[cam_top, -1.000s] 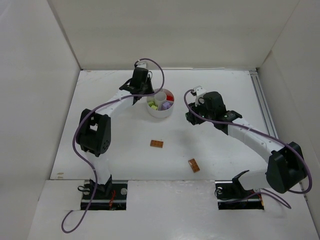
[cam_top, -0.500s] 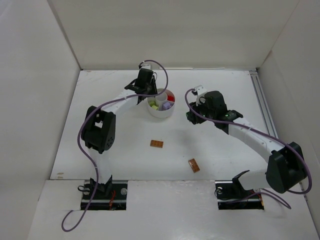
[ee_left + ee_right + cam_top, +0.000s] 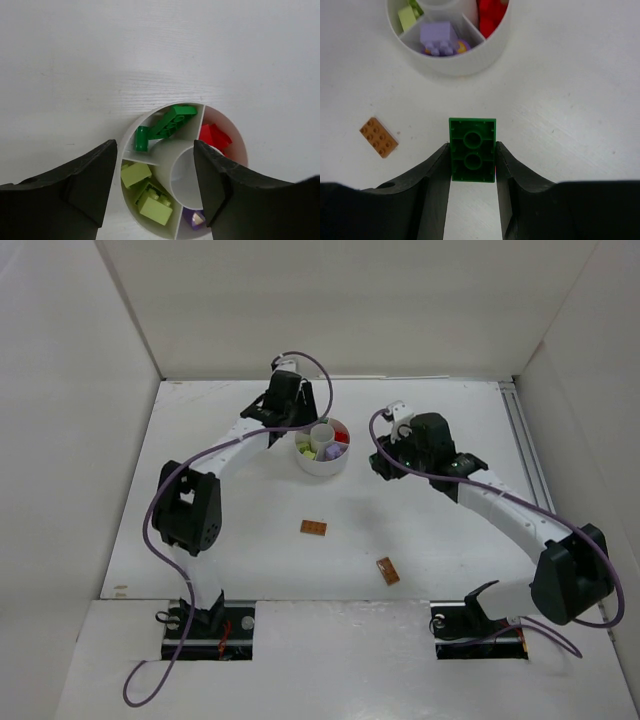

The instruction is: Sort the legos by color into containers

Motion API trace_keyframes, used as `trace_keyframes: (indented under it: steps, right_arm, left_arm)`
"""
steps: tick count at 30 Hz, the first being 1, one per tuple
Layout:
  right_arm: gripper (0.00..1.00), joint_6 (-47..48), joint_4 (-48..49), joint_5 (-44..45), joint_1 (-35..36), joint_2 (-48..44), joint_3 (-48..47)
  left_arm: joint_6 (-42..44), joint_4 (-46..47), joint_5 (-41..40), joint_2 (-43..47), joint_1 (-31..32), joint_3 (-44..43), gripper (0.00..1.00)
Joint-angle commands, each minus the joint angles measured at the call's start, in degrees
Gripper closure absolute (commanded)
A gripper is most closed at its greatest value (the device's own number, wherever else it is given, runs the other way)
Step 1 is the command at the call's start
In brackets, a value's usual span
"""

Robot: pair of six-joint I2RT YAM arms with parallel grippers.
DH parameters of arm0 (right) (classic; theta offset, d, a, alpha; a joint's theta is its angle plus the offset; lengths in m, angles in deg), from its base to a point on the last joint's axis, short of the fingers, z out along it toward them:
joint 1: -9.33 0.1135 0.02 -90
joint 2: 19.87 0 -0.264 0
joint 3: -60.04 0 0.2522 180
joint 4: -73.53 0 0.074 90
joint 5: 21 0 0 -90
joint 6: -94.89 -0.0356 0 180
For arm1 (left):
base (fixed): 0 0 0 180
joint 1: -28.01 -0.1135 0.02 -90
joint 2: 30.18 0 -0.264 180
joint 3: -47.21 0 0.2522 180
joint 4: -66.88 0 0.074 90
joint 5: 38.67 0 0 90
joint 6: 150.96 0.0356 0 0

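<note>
The white round dish (image 3: 322, 462) holds the containers around a central cup. In the left wrist view, green legos (image 3: 170, 122) lie slanted in one wedge of the dish (image 3: 126, 142), red ones (image 3: 215, 137) beside them, pale yellow-green ones (image 3: 150, 200) nearer and a purple one (image 3: 192, 217) at the bottom. My left gripper (image 3: 156, 175) hangs open over the dish with nothing between its fingers. My right gripper (image 3: 472, 165), seen from above (image 3: 380, 462) to the right of the dish, is shut on a green lego (image 3: 472, 149) held above the table.
Two orange-brown legos (image 3: 313, 528) (image 3: 387, 570) lie on the white table in front of the dish; one orange-brown lego (image 3: 379, 137) shows left of the right gripper. White walls enclose the table on three sides, and a rail (image 3: 525, 455) runs along the right edge.
The left gripper's jaws have opened above the dish, and its wrist shifted slightly right and then back. The right arm has barely moved and keeps its green lego.
</note>
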Motion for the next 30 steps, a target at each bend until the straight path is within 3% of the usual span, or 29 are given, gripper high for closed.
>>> trace_keyframes:
  steps: [1,3,4,12,17,30]
  right_arm:
    - [0.78,3.1,3.76,-1.82,1.02,1.29,-7.64]
    - [0.78,5.47,4.98,-0.34,2.43,4.1,-12.21]
    - [0.78,6.43,5.51,0.54,3.66,5.24,-15.35]
    - [0.77,14.26,8.85,-1.56,6.57,21.85,-33.02]
    - [0.77,14.27,11.76,-4.19,7.71,33.0,-41.3]
    - [0.73,15.58,11.76,-2.79,8.95,46.21,-52.73]
  left_arm:
    - [0.73,-0.51,-1.25,8.82,-0.38,-0.25,0.39]
    - [-0.5,-0.51,-1.87,13.29,-1.26,2.12,0.19]
    - [-2.16,-0.51,-1.87,14.96,-2.57,4.47,0.0]
    - [-12.27,0.54,-1.87,34.38,-5.57,21.0,0.0]
    - [-15.97,-0.59,-3.0,44.93,-5.57,32.08,0.0]
    - [-15.98,-4.73,-4.77,47.07,-6.09,37.02,0.0]
